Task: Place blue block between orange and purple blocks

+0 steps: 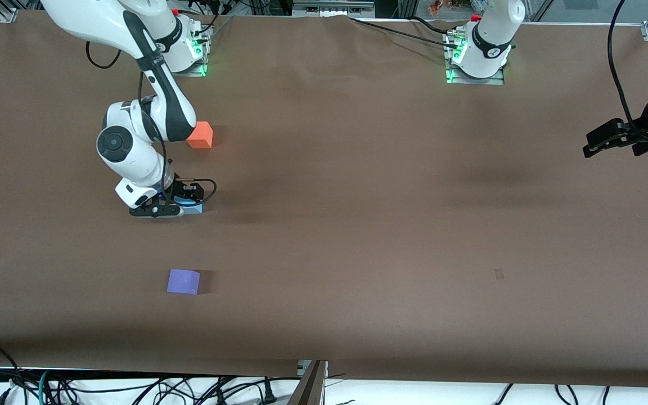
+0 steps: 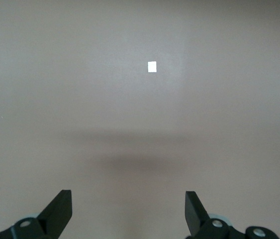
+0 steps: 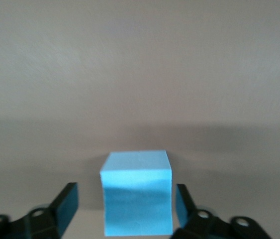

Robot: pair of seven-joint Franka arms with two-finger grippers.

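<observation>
Brown counter (image 1: pixel 358 197) carries the blue block (image 3: pixel 137 199) between the orange block (image 1: pixel 200 135) and purple block (image 1: pixel 183 281), flanked by the right gripper (image 3: pixel 125 209), fingers apart. Left gripper (image 2: pixel 129 214) waits open.

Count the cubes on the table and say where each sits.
3. The matte orange cube lies farthest from the front camera, the violet-purple cube nearest, and the light blue cube between them, between the right gripper's open fingers.

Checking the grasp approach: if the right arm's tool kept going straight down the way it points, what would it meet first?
The small light-blue matte cube, which sits between the open fingers of the right tool. Probably the brown table right after; the remaining height is unclear.
</observation>
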